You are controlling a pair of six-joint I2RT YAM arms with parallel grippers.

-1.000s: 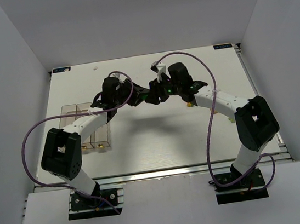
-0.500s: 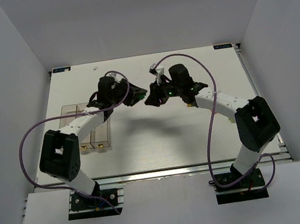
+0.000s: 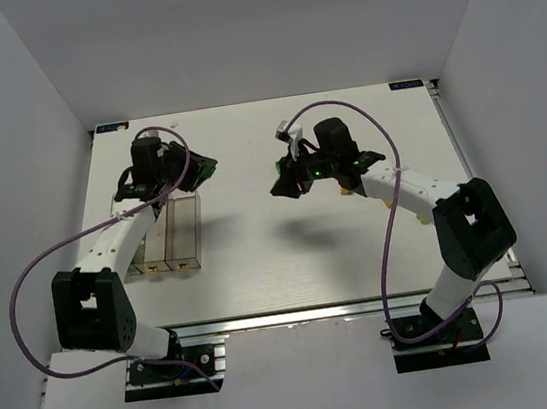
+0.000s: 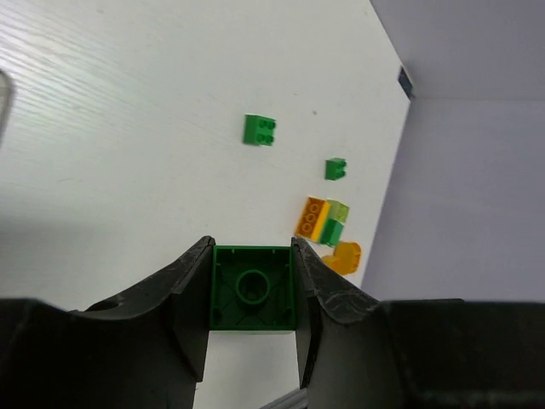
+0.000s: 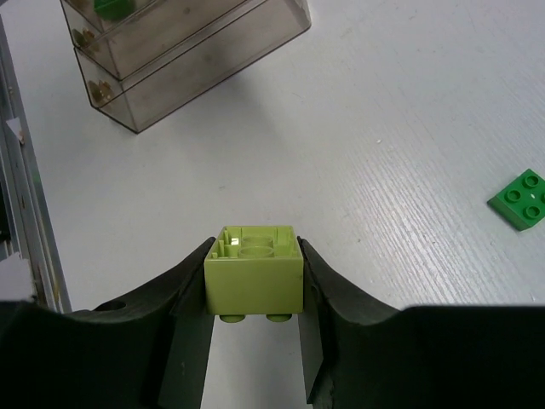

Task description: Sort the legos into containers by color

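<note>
My left gripper [image 3: 204,167] [image 4: 252,256] is shut on a dark green brick [image 4: 252,288], held over the table just right of the far end of the three joined clear containers [image 3: 170,234]. My right gripper [image 3: 280,185] [image 5: 255,251] is shut on a pale yellow-green brick [image 5: 254,274], held over the table's middle. The containers also show in the right wrist view [image 5: 189,44], with a green brick [image 5: 111,7] in one bin. Loose on the table lie a green brick [image 4: 259,129], a smaller green brick [image 4: 335,169], a stuck orange, yellow-green and green cluster [image 4: 322,220] and an orange piece [image 4: 345,257].
A flat green brick [image 5: 521,198] lies on the white table beyond my right gripper. Grey walls close in the table on the left, right and far sides. The aluminium rail [image 3: 298,314] runs along the near edge.
My left arm has swung left from the table's middle to just right of the containers' far end, carrying the dark green brick. My right gripper has hardly moved with its yellow-green brick.
</note>
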